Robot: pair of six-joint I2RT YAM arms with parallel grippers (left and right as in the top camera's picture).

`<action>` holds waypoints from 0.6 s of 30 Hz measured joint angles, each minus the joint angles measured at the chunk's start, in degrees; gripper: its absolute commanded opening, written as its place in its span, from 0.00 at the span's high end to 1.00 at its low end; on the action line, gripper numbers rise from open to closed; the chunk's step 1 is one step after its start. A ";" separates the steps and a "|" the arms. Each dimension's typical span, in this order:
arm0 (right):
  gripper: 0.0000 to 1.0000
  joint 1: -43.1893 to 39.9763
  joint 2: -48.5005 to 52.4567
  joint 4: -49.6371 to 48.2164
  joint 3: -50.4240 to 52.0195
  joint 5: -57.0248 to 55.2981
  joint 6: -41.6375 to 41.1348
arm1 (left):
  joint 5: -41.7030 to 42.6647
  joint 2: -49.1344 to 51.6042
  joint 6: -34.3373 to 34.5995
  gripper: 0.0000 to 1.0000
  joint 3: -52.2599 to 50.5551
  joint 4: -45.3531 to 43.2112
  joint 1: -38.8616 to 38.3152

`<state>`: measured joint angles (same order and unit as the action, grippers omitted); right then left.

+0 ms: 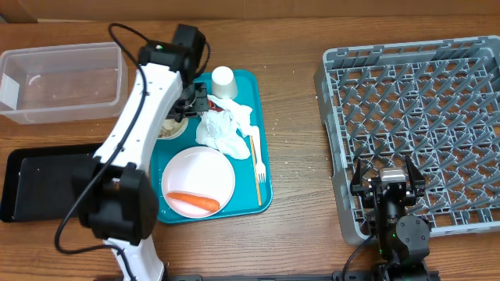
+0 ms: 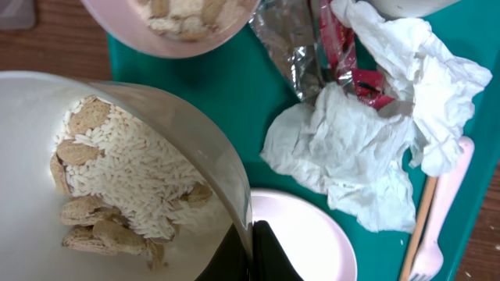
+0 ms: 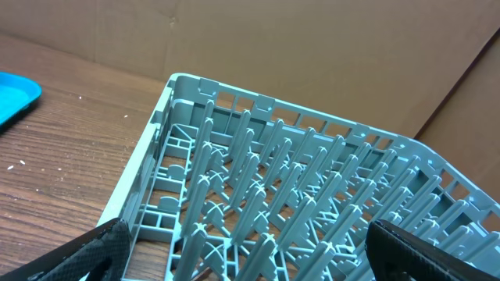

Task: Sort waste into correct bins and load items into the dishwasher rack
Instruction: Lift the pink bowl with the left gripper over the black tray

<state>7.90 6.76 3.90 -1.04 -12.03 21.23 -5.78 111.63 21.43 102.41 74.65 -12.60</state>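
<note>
While reaching over the teal tray (image 1: 264, 92) left of centre in the overhead view, pinching the left gripper (image 1: 190, 105) fully shut on the rim of a bowl (image 2: 117, 172), with the thin wall caught between dark fingers (image 2: 273, 261) at the bottom edge of the left wrist view. Carrying white rice and peanuts in that bowl, which is filling the left half of that view; holding it lifted off the tray. Facing a second bowl (image 2: 183, 16), also holding peanuts, along the top edge just beyond. Facing too, right of both bowls, crumpled napkins (image 2: 367, 148) touching a red-and-silver wrapper (image 2: 344, 55), and a pale fork (image 2: 437, 226) lying just beside them at the lower right. Sharing the tray, in the overhead view, with a cup (image 1: 223, 82) at its top edge and a plate (image 1: 207, 168) at its lower end bearing a carrot piece (image 1: 194, 201). Working near a clear tub (image 1: 62, 50) at the upper left and a black tray (image 1: 47, 183) at the left edge below it. Hanging the right gripper (image 1: 388, 181) over the lower left part of the grey rack (image 1: 414, 109) on the right side, spreading its fingers wide with nothing between them.
</note>
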 measured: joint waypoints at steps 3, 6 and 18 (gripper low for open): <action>0.00 0.02 0.00 0.00 0.00 0.00 0.00 | 1.40 -3.48 0.76 0.96 0.02 1.29 2.45; 0.00 0.00 0.00 0.02 0.00 -0.02 0.00 | 3.67 -7.65 0.96 0.96 0.13 1.88 7.06; 0.00 0.00 0.00 0.02 0.00 0.00 0.02 | 18.53 -11.98 -1.77 0.96 0.46 3.34 31.17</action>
<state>7.90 6.76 3.92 -1.04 -12.03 21.26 12.75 99.66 19.66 102.87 78.00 18.57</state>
